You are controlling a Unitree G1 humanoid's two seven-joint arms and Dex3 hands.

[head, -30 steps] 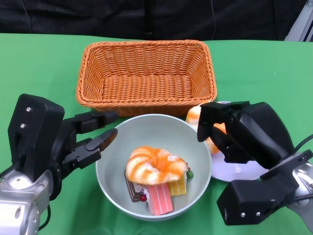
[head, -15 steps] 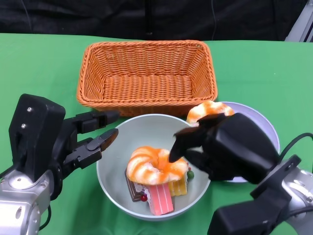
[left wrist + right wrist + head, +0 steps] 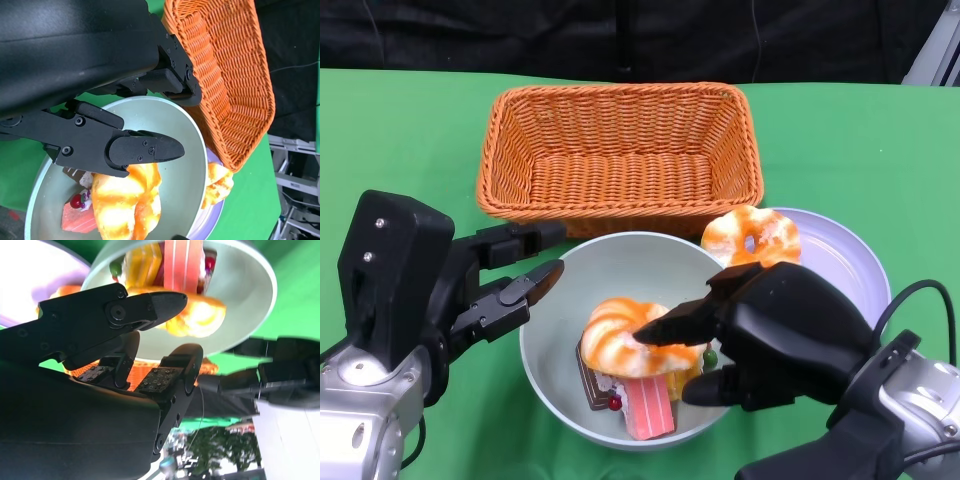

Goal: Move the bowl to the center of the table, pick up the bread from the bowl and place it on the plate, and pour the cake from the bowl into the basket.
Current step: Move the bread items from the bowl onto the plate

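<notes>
A pale green bowl (image 3: 570,290) stands in front of the basket. In it lies a glazed ring of bread (image 3: 615,335) on top of cake slices (image 3: 645,405). My right hand (image 3: 770,335) reaches over the bowl's right rim; its fingers are apart, one over the bread's right edge and one lower by the cake. In the right wrist view the bread (image 3: 200,317) lies just past the spread fingertips (image 3: 170,302); I cannot tell whether they touch it. My left hand (image 3: 500,285) stays by the bowl's left rim with its fingers apart, holding nothing. A second ring of bread (image 3: 750,235) rests on the lavender plate (image 3: 845,270).
The orange wicker basket (image 3: 620,155) stands just behind the bowl, nothing in it. The plate touches the bowl's right side. Green cloth covers the table (image 3: 400,130), with bare room left of the basket and right of it.
My right hand has swung left from over the plate to the bowl, its fingers now spread at the bread. The bread on the plate is uncovered. The left hand has not moved.
</notes>
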